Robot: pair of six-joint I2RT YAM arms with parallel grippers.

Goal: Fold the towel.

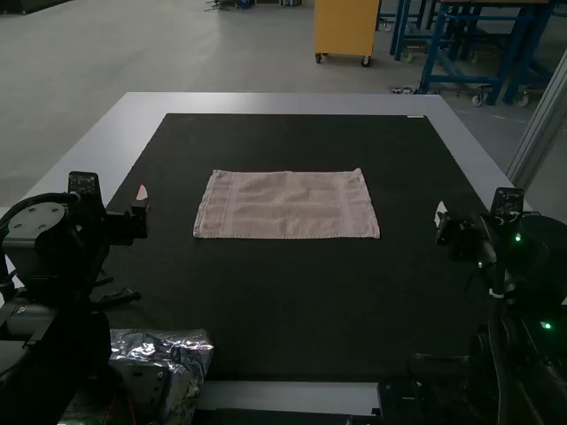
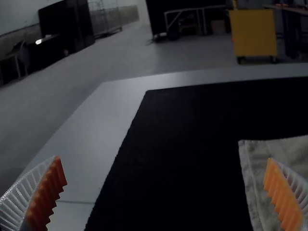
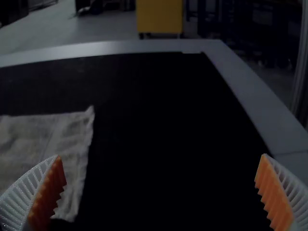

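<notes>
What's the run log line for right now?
Towel: lying flat on black mat | Left gripper: open, empty | Right gripper: open, empty | Towel contact: none

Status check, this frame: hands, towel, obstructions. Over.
Left hand open, empty. Right hand open, empty. Towel lying flat on black mat, untouched. Nothing on top of it.

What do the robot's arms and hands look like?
The left arm is mostly black with a grey cap and dark cable; the right arm is black with little green lights. The left hand and right hand each have two white, ribbed fingers with zigzag orange pads.
</notes>
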